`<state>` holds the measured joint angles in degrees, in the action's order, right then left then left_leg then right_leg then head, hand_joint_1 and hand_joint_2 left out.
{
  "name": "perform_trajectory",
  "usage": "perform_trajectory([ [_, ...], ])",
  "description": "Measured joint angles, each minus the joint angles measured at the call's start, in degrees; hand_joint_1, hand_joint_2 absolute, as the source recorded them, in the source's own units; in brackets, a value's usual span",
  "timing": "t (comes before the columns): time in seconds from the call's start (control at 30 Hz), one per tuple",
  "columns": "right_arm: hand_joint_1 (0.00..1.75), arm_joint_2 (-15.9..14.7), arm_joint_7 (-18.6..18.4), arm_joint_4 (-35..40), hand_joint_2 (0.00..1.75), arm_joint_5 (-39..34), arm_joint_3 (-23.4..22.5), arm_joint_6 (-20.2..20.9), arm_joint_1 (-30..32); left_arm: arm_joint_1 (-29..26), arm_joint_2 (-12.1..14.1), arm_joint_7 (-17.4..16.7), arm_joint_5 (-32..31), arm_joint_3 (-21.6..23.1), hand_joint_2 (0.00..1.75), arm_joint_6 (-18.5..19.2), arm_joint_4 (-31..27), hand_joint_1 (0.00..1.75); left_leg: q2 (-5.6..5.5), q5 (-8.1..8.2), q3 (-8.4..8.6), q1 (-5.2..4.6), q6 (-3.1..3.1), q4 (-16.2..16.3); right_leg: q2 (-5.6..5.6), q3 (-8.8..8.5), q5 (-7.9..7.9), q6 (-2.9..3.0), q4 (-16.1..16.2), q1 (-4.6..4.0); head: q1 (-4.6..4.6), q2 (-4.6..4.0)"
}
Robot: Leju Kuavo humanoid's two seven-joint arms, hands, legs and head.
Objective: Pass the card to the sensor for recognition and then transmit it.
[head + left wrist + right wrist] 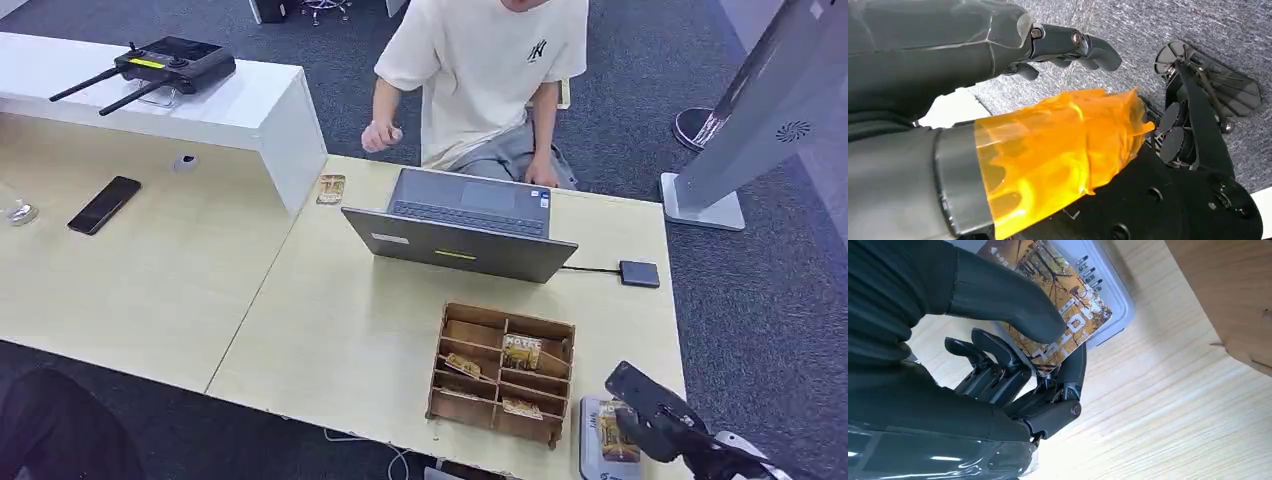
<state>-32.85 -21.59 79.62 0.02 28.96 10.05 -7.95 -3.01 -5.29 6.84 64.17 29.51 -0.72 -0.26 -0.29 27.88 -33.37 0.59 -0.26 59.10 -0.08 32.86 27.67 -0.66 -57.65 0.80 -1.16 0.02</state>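
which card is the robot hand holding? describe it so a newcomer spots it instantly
Start at the wooden divider box near the table's front edge; just right of it lies a grey reader pad. The card is over that pad, pinched by the right robot hand. Unlike the cards slotted in the box, it's in the robot's fingers.

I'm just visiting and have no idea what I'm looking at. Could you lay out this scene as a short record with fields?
Card: orange picture card, pinched by the right hand
Sensor: flat grey reader at the near table edge, directly under the card
Left hand: left hand hangs over carpet, holding nothing
Card box: wooden divided box beside the reader, more cards inside
Person: seated behind an open laptop
Spare card: another card on the table near the person
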Motion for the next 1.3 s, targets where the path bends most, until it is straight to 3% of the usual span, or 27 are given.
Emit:
perform_trajectory([
  [1.3, 1.75, 1.0, 1.7, -0.9, 1.75, 1.2, 0.0, -0.4, -1.3, 0.1, 0.0, 0.0, -1.2, 0.0, 0.00, -0.1, 0.0, 0.00, 0.00, 0.00, -0.01, 0.00, 0.00, 0.0, -0.01, -0.01, 0.00, 0.00, 0.0, 0.00, 0.00, 0.00],
])
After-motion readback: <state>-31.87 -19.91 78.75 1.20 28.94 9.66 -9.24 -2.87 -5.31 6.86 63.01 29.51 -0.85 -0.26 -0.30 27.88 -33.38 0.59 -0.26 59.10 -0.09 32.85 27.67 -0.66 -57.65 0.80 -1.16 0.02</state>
